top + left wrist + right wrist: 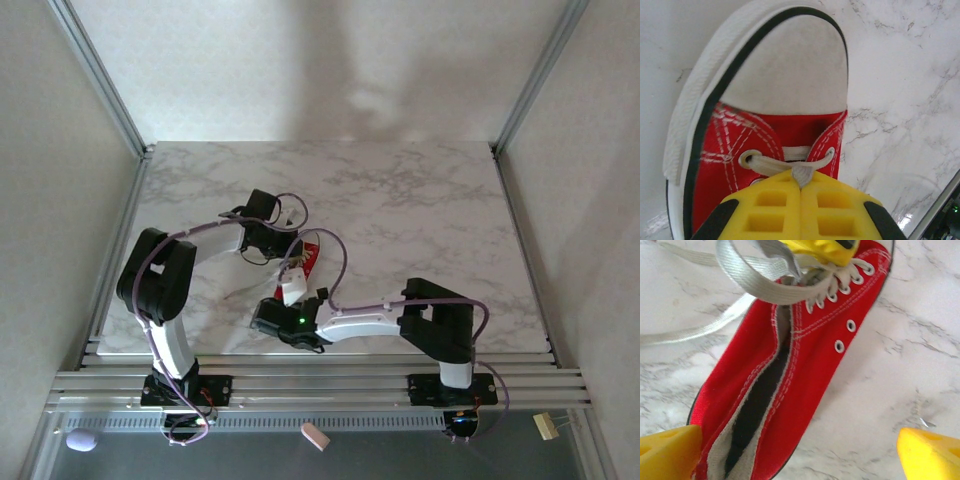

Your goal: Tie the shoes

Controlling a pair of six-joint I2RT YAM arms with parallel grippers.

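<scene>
**Lace pinched, heel waiting**

My left gripper point(801, 186) was clamped on the white lace point(802, 172), probably to pull it tight. The red shoe point(785, 130) lay on the table point(900, 100), its heel under my right gripper point(800, 450), whose jaws stood wide apart.

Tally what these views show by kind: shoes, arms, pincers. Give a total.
Red sneaker: 1
Robot arms: 2, left arm and right arm
Pincers: 2, left pincer shut on the white lace, right pincer open
Total: 5
</scene>
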